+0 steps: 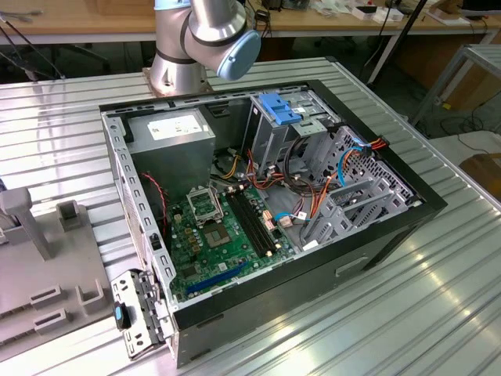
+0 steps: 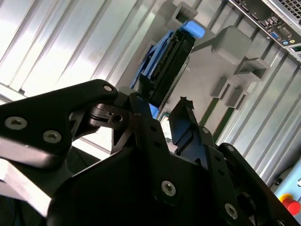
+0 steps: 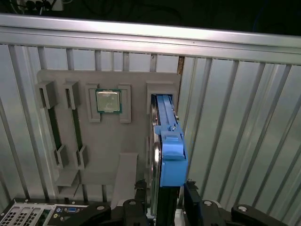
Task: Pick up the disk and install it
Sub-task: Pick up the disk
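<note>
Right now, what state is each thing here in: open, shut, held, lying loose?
gripper: open, straddling the disk's near end.
disk: standing on edge in a slot of the grey tray.
processor chip: seated flat in its holder on that tray.
computer case: lying on its side, panel off, inside exposed.

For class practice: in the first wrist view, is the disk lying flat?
No, the disk stands on edge, its blue rail facing the camera.
</note>
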`<state>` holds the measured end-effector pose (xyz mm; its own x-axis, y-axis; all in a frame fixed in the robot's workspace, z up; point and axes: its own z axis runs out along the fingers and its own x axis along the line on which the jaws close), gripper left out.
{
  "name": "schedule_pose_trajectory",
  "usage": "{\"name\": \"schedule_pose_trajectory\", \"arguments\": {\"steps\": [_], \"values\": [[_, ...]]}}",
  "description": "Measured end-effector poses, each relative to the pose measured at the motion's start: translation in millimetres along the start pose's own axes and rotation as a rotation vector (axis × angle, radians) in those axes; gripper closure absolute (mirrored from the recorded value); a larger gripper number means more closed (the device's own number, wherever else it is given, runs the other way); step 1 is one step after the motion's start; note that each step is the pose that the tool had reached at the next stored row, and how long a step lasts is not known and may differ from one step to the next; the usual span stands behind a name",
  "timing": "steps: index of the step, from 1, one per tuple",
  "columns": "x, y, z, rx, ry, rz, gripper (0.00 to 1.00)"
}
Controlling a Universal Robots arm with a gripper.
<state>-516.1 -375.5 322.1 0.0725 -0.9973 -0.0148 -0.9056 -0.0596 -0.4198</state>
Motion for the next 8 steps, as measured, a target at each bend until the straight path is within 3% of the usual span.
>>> {"name": "schedule_pose_trajectory", "arguments": {"steps": [3, 4, 6, 7, 8], "values": [[-0.3, -1.2, -2.1, -0.0055, 0.0043, 0.01, 0.55], [-0.5, -1.9, -3.7, -0.0144, 0.0038, 0.017, 0.55], [-0.4, -2.0, -4.0, -0.0605, -0.0038, 0.023, 0.55], [-0.4, -2.0, -3.9, -0.0794, -0.0063, 0.025, 0.55], [-0.4, -2.0, -3.9, -0.1111, -0.0095, 0.028, 0.55]]}}
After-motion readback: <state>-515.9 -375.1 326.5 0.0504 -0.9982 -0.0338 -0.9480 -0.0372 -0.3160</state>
